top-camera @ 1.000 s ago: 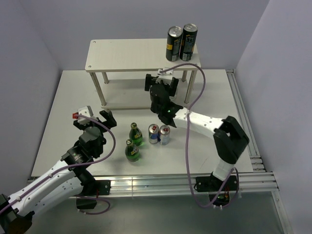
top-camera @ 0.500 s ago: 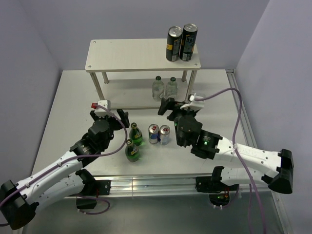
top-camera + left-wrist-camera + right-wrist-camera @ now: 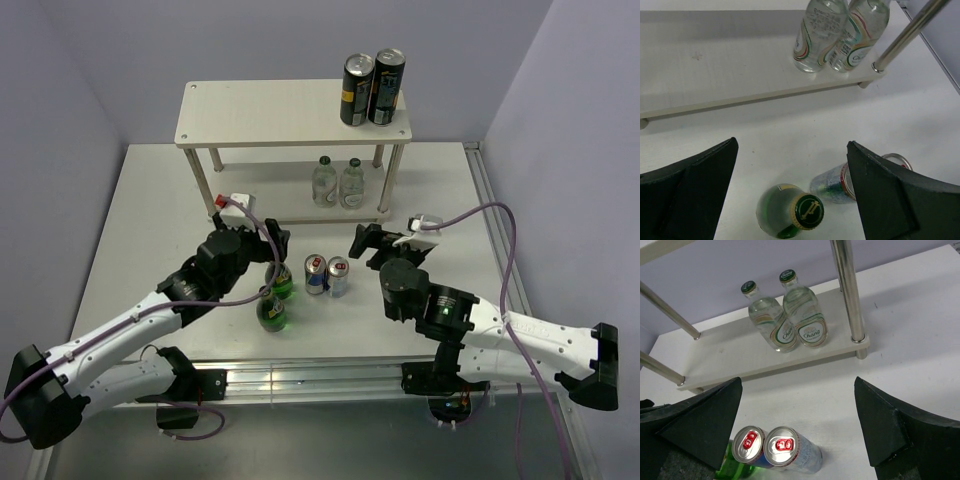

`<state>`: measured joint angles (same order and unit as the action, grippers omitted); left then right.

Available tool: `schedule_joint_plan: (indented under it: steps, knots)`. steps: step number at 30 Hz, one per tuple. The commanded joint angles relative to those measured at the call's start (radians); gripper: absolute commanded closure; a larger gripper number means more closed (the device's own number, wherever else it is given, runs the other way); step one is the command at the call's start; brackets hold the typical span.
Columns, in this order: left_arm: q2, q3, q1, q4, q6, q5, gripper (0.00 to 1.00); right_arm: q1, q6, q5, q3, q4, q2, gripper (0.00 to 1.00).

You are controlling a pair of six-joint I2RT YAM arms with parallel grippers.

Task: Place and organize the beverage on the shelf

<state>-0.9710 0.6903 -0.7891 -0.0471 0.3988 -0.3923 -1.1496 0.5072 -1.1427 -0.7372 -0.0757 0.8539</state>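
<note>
Swung left gripper (image 3: 791,148) rightward over the far green bottle (image 3: 790,215), fingers spread wide, empty. Pulled right gripper (image 3: 798,384) nearer, off the shelf (image 3: 270,114), likewise agape and empty.

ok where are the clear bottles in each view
Top external: clear bottles stand at the right end of the shelf, on its lower board, above centre.
Left wrist: at the top edge, right of centre, caps cut off.
Right wrist: upper middle, seen whole.
Shared landmark: the shelf leg just right of them.
</note>
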Motion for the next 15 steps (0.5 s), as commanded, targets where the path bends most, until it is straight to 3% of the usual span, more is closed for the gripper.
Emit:
schedule_joint_plan:
  steps: [1,8,15]
  knots:
    - [-0.011,0.058,-0.033,0.044,0.011,0.032,0.02,-0.006,0.042,-0.045,0.016,-0.022,-0.029,0.0]
    - [-0.04,0.106,-0.074,0.206,0.07,-0.043,0.03,-0.006,0.085,-0.054,0.041,-0.082,-0.072,0.0]
    - [-0.064,0.06,-0.094,0.214,0.132,-0.086,0.04,-0.006,0.137,-0.068,0.055,-0.145,-0.105,0.0]
